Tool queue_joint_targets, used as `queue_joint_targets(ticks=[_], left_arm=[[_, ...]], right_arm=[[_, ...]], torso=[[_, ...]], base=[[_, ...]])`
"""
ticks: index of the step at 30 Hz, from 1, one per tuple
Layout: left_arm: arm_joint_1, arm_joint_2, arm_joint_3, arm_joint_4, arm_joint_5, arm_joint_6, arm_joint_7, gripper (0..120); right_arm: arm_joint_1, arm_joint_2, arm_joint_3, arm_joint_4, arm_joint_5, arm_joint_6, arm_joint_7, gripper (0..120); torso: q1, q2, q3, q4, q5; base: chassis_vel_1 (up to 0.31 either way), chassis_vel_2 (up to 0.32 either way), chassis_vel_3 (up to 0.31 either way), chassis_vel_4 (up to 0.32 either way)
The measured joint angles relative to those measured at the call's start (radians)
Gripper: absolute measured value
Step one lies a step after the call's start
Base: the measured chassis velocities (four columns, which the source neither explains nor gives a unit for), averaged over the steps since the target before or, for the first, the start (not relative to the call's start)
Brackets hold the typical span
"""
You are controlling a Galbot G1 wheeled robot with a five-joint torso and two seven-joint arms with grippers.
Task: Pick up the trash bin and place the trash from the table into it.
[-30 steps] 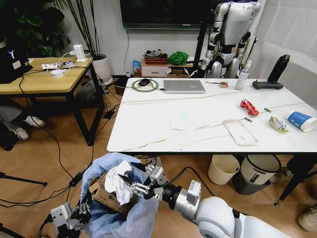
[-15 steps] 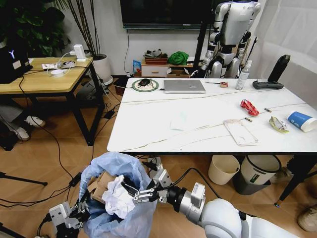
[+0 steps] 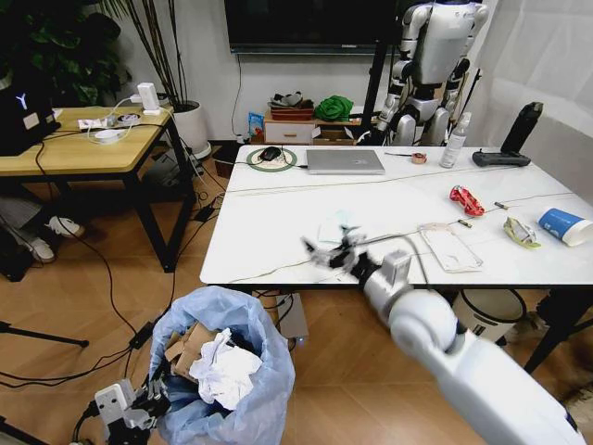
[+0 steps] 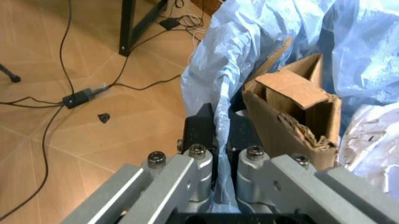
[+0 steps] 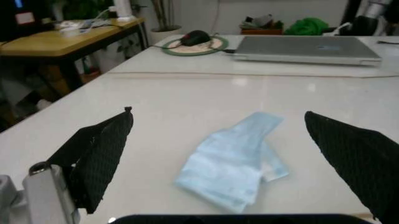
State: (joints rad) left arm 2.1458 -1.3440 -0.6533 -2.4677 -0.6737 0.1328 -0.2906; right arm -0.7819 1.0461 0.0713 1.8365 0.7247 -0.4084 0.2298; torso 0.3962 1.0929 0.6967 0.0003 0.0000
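Note:
The trash bin [image 3: 243,400], lined with a crinkly light-blue bag, stands on the floor in front of the table [image 3: 278,222]. In it lie a torn brown cardboard box [image 3: 188,347] and white tissue [image 3: 228,372]. My left gripper [image 3: 139,408] is shut on the bin's bag rim [image 4: 219,116], next to the brown cardboard box [image 4: 293,116]. My right gripper [image 3: 332,252] hovers open over the table's near edge, just short of a light-blue folded face mask that lies between its fingers [image 5: 100,154] in the right wrist view. Farther right lie a white pouch [image 3: 450,248], red wrapper [image 3: 466,199], yellowish wrapper [image 3: 521,232] and cup [image 3: 562,225].
A silver laptop [image 3: 345,161], a mouse [image 3: 271,153] and a spray bottle [image 3: 454,141] sit at the table's far side. A dark grey bin [image 3: 491,306] stands under the table. A wooden desk [image 3: 83,139] is to the left, with cables on the floor.
My right gripper let the white tissue go into the bin, then moved forward over the table's near edge. The left gripper and the bin stayed put.

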Motion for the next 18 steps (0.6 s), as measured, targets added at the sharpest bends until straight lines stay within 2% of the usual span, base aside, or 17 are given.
queue_joint_targets(ticks=[6, 10, 13, 14, 15, 17, 18], left_arm=[[0.012, -0.011, 0.000, -0.012, 0.008, -0.002, 0.001, 0], [0.014, -0.014, -0.003, -0.015, 0.010, -0.002, 0.002, 0], [0.014, -0.017, -0.001, -0.015, 0.013, -0.002, 0.002, 0], [0.014, -0.017, -0.001, -0.015, 0.013, -0.002, 0.002, 0], [0.015, -0.017, -0.001, -0.015, 0.014, -0.003, 0.002, 0], [0.015, -0.017, -0.001, -0.016, 0.015, -0.003, 0.002, 0], [0.015, -0.013, -0.001, -0.017, 0.015, -0.003, 0.003, 0]], right_arm=[[0.099, 0.058, 0.026, -0.173, 0.045, -0.030, -0.023, 100], [0.132, 0.107, 0.005, -0.241, 0.089, -0.034, -0.040, 100], [0.143, 0.149, -0.011, -0.300, 0.065, -0.029, -0.054, 100], [0.144, 0.154, -0.013, -0.309, 0.059, -0.027, -0.057, 98], [0.144, 0.167, -0.016, -0.335, 0.035, -0.016, -0.066, 90], [0.143, 0.170, -0.016, -0.346, 0.020, -0.009, -0.071, 89], [0.137, 0.169, -0.016, -0.351, 0.004, -0.001, -0.079, 82]], torso=[[0.000, 0.000, 0.000, 0.0001, 0.0000], [0.000, 0.000, 0.000, 0.0000, 0.0000], [0.000, 0.000, 0.000, 0.0004, 0.0000], [0.000, 0.000, 0.000, 0.0005, 0.0000], [0.000, 0.000, 0.000, 0.0004, 0.0000], [0.000, 0.000, 0.000, 0.0005, 0.0000], [0.000, 0.000, 0.000, 0.0002, -0.0001]], base=[[0.000, 0.000, 0.000, 0.000], [0.000, 0.000, 0.000, 0.000], [0.000, 0.000, 0.000, 0.000], [0.000, 0.000, 0.000, 0.000], [0.000, 0.000, 0.000, 0.000], [0.000, 0.000, 0.000, 0.000], [0.000, 0.000, 0.000, 0.000]])
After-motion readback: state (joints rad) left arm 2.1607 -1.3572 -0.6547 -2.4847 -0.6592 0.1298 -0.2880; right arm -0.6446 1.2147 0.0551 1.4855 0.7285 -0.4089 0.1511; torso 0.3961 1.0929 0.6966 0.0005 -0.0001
